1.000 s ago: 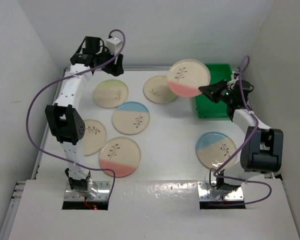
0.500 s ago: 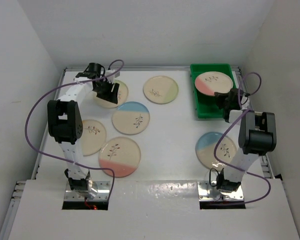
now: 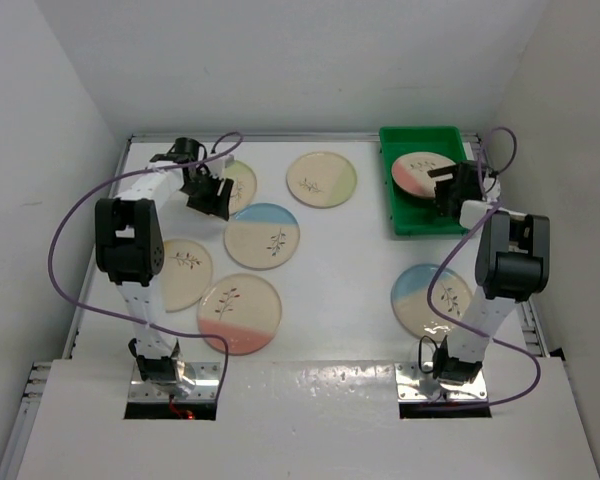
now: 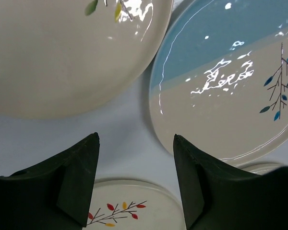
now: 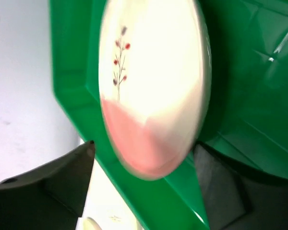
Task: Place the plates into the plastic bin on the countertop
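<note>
1. Dropping off the first plate looks done. A second ago the pink plate (image 3: 418, 170) was up in the air in the right fingers (image 3: 442, 188). Now it lies inside the plastic bin (image 3: 420, 222), just ahead of those fingers, which are spread apart and released. The wrist view is blurry, so I can't tell if a fingertip is touching the rim.
2. The left arm has dropped from high at the back. The left fingers (image 4: 134, 139) now hover low, spread wide, with nothing between them. Bare worktop (image 3: 340, 260) sits under the gap, with the green-leaf plate (image 4: 62, 52) ahead-left and the blue plate (image 4: 230, 86) ahead-right.
3. My read: one plate is in and six are still out on the worktop. The left arm is probably lining up the next pick on one of those two.
</note>
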Robot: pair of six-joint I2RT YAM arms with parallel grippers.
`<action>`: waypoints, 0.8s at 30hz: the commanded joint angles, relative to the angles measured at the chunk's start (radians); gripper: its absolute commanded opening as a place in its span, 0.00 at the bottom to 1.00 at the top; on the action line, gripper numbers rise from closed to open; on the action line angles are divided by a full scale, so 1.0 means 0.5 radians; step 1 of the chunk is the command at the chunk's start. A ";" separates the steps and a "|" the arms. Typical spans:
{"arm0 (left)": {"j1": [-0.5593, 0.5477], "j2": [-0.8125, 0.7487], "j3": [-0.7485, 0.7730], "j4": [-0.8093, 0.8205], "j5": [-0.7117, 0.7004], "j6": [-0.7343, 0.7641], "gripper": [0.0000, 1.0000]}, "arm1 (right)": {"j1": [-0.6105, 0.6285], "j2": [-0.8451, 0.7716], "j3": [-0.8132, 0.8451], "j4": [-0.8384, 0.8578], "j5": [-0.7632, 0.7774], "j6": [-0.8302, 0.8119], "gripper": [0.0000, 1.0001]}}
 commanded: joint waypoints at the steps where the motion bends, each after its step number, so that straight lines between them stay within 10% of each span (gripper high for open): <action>1: 0.014 0.040 -0.059 0.009 -0.005 -0.017 0.65 | 0.028 -0.166 0.216 -0.486 0.079 -0.263 0.83; 11: -0.118 0.294 0.008 0.009 0.065 -0.115 0.64 | 0.258 -0.417 0.413 -0.993 0.567 -0.821 0.90; 15: -0.195 0.396 -0.014 0.009 0.028 -0.115 0.48 | 0.381 -0.559 0.404 -0.953 0.570 -1.193 1.00; 20: -0.247 0.469 0.063 -0.030 0.086 -0.134 0.00 | 0.586 -0.571 0.364 -0.901 -0.058 -1.693 1.00; 24: -0.268 0.418 0.280 -0.052 0.221 -0.042 0.00 | 0.700 -0.326 0.517 -1.168 -0.659 -1.926 1.00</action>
